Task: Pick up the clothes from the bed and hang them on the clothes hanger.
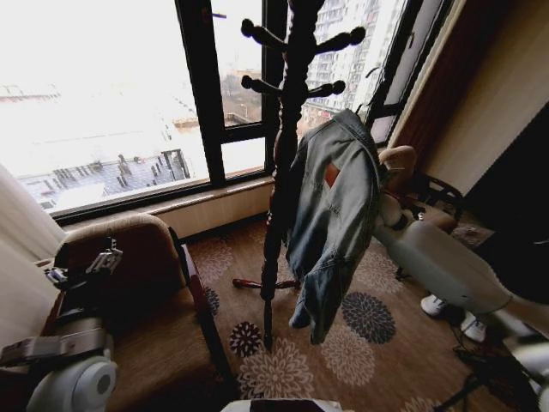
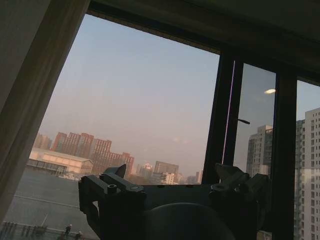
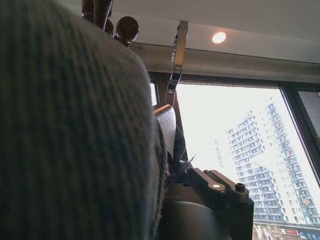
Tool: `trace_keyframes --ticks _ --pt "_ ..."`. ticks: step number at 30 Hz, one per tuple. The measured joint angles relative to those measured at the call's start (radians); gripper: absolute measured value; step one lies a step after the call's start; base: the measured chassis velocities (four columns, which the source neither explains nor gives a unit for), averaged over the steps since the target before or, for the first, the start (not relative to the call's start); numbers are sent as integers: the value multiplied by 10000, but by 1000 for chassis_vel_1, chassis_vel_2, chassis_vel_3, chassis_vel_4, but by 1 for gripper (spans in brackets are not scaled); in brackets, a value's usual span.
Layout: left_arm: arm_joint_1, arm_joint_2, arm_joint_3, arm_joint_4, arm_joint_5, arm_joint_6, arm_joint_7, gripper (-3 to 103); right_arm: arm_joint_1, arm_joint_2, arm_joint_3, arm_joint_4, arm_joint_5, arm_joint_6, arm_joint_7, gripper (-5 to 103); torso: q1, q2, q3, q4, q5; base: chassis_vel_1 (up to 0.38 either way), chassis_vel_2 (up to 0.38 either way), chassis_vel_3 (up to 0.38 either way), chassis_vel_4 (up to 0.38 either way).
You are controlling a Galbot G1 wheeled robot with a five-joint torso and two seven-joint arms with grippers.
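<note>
The dark wooden coat stand (image 1: 279, 163) is the landmark, upright before the window. The armchair (image 1: 129, 266) sits to its left, with the left pincer (image 1: 86, 266) parked above it, fingers apart and empty. The denim jacket (image 1: 334, 215) hangs just right of the stand's post, long axis vertical, red patch (image 1: 331, 175) facing outward. The right arm (image 1: 437, 257) is nearer, reaching in from the right; its pincer (image 3: 172, 135) sits at the jacket's collar, gripping the hanger. The silver hook (image 3: 176, 60) rises above the jacket, not yet seated on a peg.
</note>
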Motion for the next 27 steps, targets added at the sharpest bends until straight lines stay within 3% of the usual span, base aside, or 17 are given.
trace_keyframes --ticks 8,19,27 --pt "-7 -7 -12 15 5 -28 23 100 238 110 -81 346 482 -365 965 20 0 0 -1 -1 -3 0 0 0 0" --pt "-21 11 -90 89 2 -92 60 100 873 595 -593 698 1560 -1136 3527 20 0 0 1 0 -1 0 0 0 0" --pt "-68 8 -23 145 54 -98 86 100 1501 667 -1158 581 2064 -1161 3258 20 0 0 1 -1 -2 0 0 0 0"
